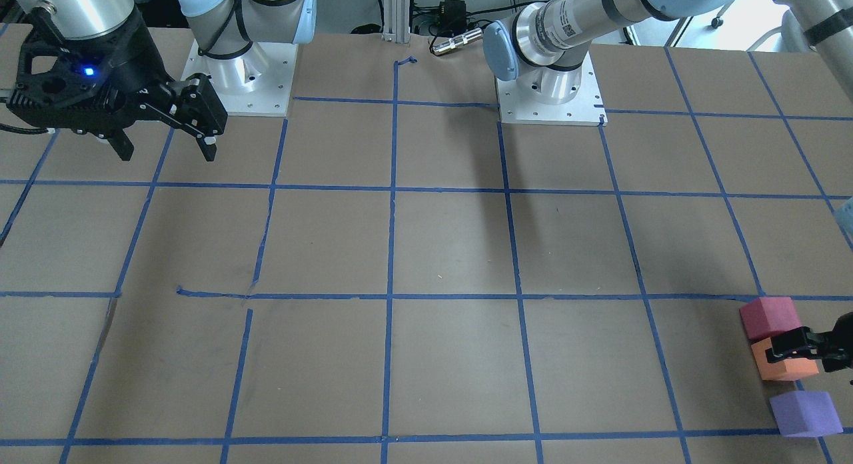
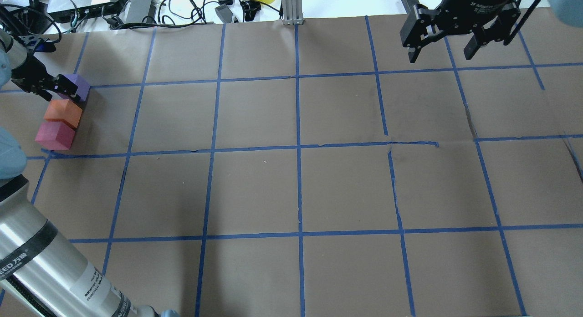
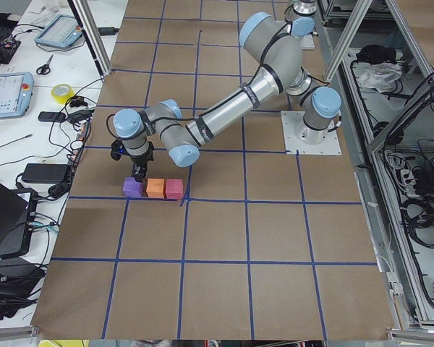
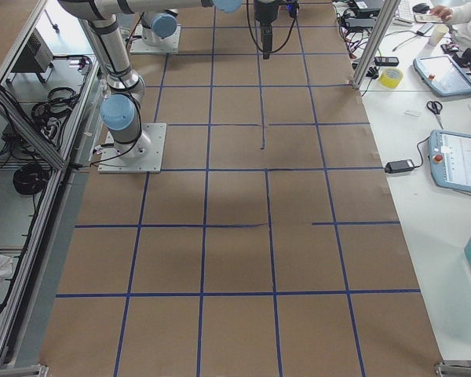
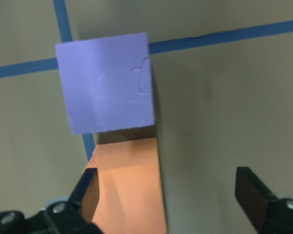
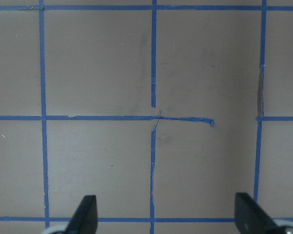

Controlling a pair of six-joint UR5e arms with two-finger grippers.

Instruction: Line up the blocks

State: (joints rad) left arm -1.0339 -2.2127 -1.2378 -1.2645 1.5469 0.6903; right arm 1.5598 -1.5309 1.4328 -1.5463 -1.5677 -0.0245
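Line looks done by left edge of table (image 2: 319, 189): purple block (image 2: 73, 85), orange block (image 2: 63, 112), red-pink block (image 2: 54, 135). Left gripper (image 5: 171, 190) spread, empty; right gripper (image 2: 441, 53) spread too. Next: retract straight up.

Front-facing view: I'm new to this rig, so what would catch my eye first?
A red-pink foam cube, an orange foam cube and a purple foam cube sit in a row far to the robot's left, the open left gripper over the orange one. The right gripper hangs open near its base.
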